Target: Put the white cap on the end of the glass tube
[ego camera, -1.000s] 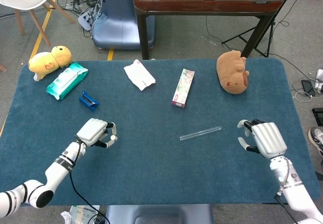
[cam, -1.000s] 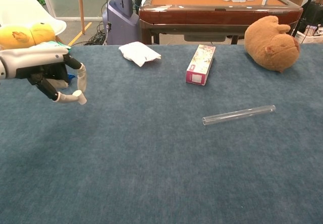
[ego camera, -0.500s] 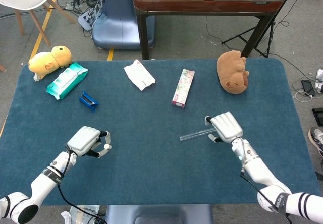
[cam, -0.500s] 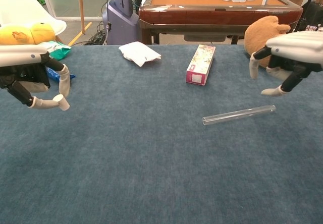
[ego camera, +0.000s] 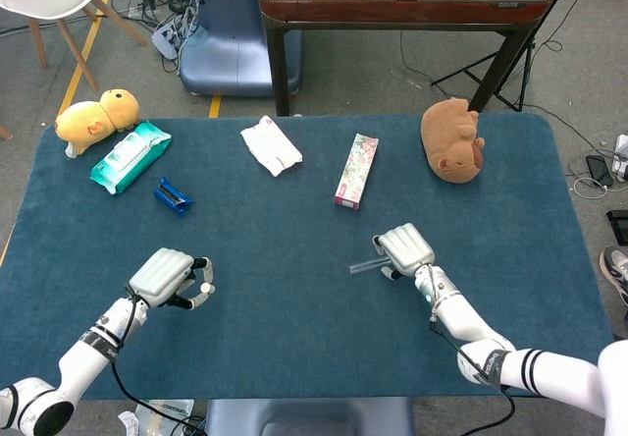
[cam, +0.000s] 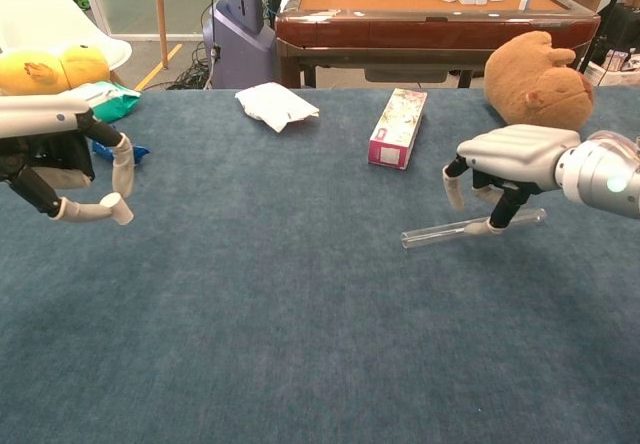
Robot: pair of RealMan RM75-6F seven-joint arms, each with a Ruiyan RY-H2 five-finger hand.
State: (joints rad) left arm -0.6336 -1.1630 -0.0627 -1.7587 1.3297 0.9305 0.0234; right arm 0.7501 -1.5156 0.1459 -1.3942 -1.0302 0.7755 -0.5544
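My right hand is over the glass tube, which lies on the table, fingers spread and one fingertip touching it. I should close gently around its middle. My left hand, at nine o'clock, pinches the white cap.

A: Far edge, noted: brown plush, pink carton, white pouch.
B: Left end: yellow plush, wipes pack, blue packet.
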